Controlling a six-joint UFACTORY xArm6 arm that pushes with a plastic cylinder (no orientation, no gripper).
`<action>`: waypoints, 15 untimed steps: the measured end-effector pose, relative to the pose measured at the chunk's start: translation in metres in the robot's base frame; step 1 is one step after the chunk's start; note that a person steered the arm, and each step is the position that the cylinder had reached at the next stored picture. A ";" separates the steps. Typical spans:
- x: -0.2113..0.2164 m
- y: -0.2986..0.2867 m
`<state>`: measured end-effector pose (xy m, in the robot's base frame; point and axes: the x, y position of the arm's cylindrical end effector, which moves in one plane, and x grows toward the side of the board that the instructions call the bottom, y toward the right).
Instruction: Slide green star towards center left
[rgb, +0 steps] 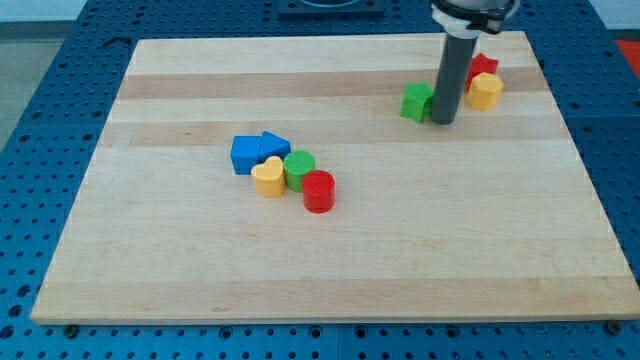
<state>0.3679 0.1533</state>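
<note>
Camera view | my tip (444, 121) touching green star (415, 102), its right side | no hand fitted, nothing held

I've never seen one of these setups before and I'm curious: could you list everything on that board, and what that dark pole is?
green star: one, green, upper right of the board, just on the view's left of the rod
red block: one, red, shape unclear, upper right, behind the yellow one
yellow block: one, yellow, upper right, on the view's right of the rod
blue cube: one, blue, centre cluster
blue triangle: one, blue, centre cluster
yellow heart: one, yellow, centre cluster
green cylinder: one, green, centre cluster
red cylinder: one, red, centre cluster
wooden board: one, pale wood
my tip: one, dark rod's lower end, beside the green star on the view's right
</note>
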 end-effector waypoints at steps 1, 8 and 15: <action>-0.005 0.026; -0.029 -0.248; 0.023 -0.281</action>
<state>0.3913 -0.1274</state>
